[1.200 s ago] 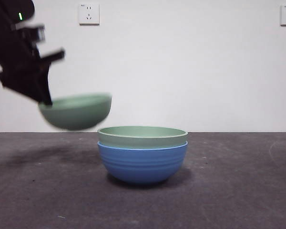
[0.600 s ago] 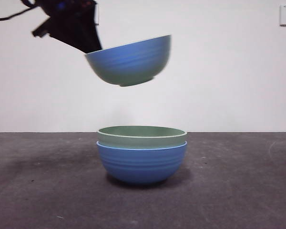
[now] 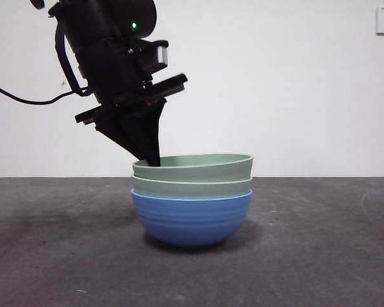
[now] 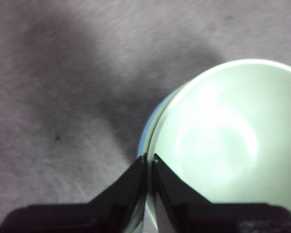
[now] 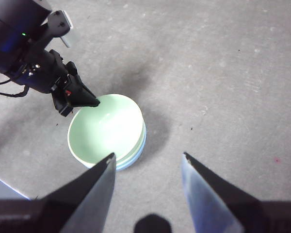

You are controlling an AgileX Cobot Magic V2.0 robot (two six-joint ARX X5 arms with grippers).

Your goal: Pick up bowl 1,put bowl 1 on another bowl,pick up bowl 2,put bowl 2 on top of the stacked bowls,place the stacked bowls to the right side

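Since half a second back, bowl 2 (image 3: 193, 167) has come down out of the air and is now sitting on the stacked bowls (image 3: 192, 198), tilted a bit. Left tool (image 4: 149, 160) is pinching its rim, jaws nearly touching, though its arm is blocking that edge in the front view. Blue bowl (image 3: 191, 220) is resting mid-table (image 3: 320, 256). Right tool (image 5: 148, 162) is hanging high, jaws partly open, gripping nothing.

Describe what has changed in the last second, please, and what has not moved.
The left gripper carried the top green bowl rightward and down onto the stacked bowls; it is still clamped on the rim. The lower green bowl, the blue bowl and the table stayed unchanged.
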